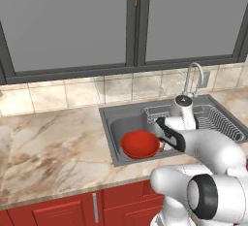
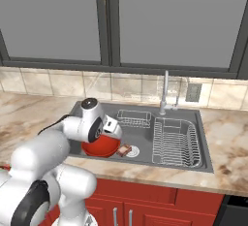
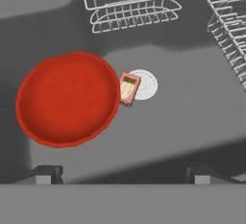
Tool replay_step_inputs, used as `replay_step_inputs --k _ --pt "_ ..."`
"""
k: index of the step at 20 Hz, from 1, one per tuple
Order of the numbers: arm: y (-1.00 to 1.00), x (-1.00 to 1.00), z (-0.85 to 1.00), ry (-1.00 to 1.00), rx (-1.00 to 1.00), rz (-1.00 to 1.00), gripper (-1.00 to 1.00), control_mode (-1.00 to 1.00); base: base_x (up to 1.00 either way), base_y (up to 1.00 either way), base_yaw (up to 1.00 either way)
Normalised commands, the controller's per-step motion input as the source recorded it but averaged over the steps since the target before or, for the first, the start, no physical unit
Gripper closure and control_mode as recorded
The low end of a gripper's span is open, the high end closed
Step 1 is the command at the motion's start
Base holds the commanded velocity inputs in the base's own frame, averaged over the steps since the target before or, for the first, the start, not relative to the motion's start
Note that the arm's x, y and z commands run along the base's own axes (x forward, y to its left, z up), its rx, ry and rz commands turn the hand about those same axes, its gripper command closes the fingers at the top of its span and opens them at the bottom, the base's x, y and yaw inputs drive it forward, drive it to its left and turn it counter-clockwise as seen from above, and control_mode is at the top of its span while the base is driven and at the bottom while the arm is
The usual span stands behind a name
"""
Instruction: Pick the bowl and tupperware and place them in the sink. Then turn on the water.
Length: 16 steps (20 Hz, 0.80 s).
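Hand view looks down into one grey metal sink [image 3: 192,112] holding one glossy red, wide, shallow bowl [image 3: 67,98] on its floor, one small pink-and-cream block [image 3: 129,89] touching its rim, above the open, empty end effector [image 3: 122,174]

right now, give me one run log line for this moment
bowl: in sink basin | gripper: open, above basin, holding nothing | faucet: no water visible | small red-and-tan piece: by drain
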Motion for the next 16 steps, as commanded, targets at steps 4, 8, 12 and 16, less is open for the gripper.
replay_step_inputs --k 4,8,12,16 --pt "0.00 -0.63 0.80 -0.05 0.00 0.00 -1.00 -1.00 0.00 0.00 0.00" --pt "0.00 -0.23 0.85 0.00 -0.07 0.01 -1.00 -1.00 0.00 0.00 0.00" --pt "0.00 -0.05 0.80 0.00 -0.11 0.03 -1.00 -1.00 0.00 0.00 0.00" --pt "0.00 -0.21 0.65 0.01 -0.11 0.03 -1.00 -1.00 0.00 0.00 0.00"
